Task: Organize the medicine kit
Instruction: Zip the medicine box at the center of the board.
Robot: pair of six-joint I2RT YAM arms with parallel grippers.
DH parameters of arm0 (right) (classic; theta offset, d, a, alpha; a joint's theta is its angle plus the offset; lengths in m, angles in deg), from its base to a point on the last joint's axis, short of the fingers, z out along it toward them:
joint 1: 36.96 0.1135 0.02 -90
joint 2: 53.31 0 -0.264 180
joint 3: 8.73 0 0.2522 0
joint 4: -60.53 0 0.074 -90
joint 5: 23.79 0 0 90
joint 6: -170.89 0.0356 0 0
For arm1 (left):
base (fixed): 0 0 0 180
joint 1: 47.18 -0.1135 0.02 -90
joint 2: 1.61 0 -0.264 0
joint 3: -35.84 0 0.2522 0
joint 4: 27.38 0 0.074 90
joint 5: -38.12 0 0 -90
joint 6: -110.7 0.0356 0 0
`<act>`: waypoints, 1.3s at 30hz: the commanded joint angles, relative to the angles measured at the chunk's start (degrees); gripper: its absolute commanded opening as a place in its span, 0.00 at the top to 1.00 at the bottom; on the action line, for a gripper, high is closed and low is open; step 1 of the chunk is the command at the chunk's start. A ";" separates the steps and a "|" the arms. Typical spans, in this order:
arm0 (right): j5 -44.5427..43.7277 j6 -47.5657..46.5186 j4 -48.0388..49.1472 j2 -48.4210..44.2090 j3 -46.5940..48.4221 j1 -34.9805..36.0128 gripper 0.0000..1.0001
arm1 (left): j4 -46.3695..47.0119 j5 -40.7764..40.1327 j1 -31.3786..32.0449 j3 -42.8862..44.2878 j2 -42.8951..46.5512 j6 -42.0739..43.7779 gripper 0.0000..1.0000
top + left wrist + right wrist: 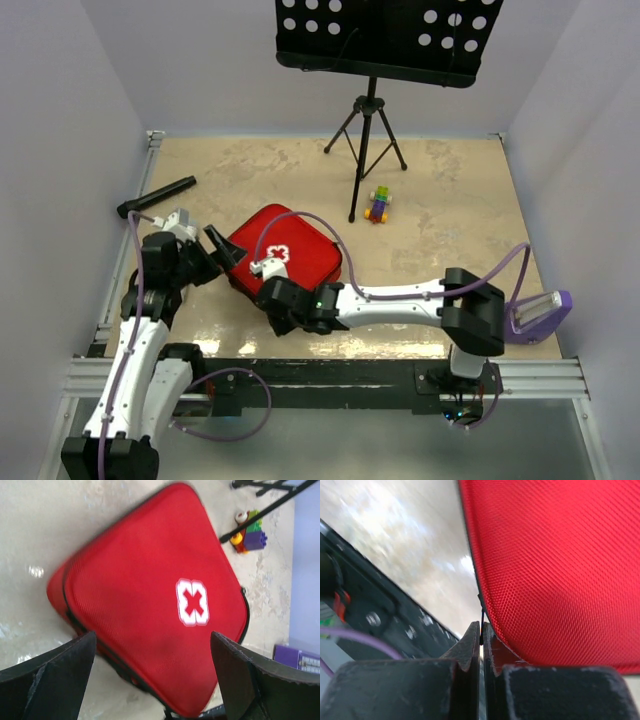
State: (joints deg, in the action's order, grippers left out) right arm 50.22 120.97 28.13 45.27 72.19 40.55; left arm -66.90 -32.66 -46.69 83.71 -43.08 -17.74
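The tan table (450,200) carries a black music stand (385,40) at the back and the red medicine kit (300,250) left of centre, closed and lying flat, white cross (191,602) up. The left gripper (152,680) hangs over the kit's left corner, fingers spread wide. Only the right wrist view shows the right gripper (481,630) pressed together at the kit's edge seam, a thin dark strand at its tips. Only the overhead view shows the black flashlight (157,197), far left. Toy blocks (378,205) lie by the stand's tripod
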 commanded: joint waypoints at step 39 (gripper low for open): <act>-5.46 6.33 -3.87 -13.68 -13.88 0.27 1.00 | 24.79 -6.39 0.56 -3.79 -29.45 -7.45 0.66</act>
State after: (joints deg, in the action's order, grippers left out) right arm 43.18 123.74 32.70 35.92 61.83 39.20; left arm -47.53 -26.21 -44.63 77.85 -68.76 -28.69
